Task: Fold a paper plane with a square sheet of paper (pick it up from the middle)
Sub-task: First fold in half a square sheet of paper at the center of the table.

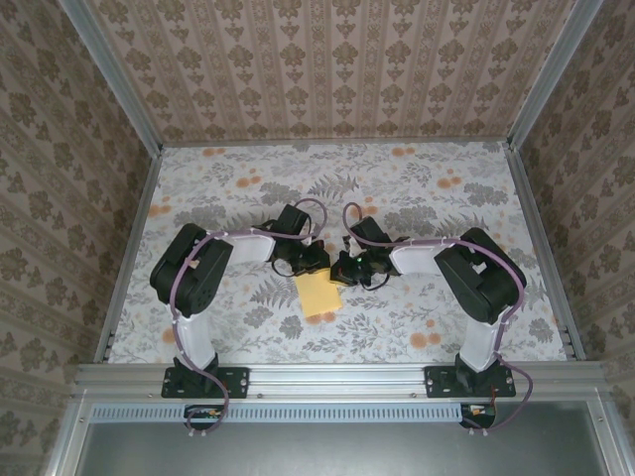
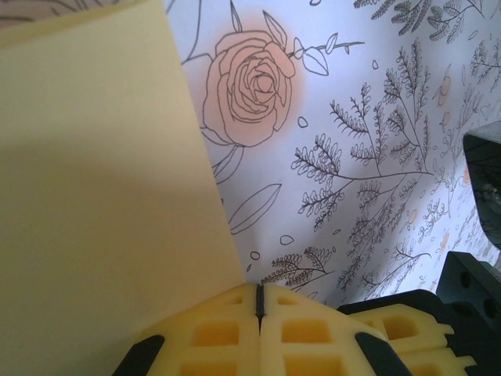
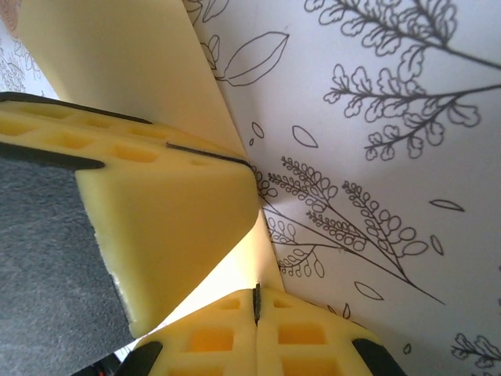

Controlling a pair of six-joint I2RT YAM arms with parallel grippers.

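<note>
My left end effector and right end effector sit nose to nose mid-surface, with no passage between them. The square sheet of paper lies just nearside of them. Both elbows block the flanks. The far half of the surface is free up to the back wall, and the side walls hem it in.

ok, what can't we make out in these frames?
Top external: sheet of paper top edge hidden under left gripper and right gripper; creases too small.
Left wrist: sheet cut off by the frame's left edge.
Right wrist: left gripper's fingers cover most of the sheet.
</note>
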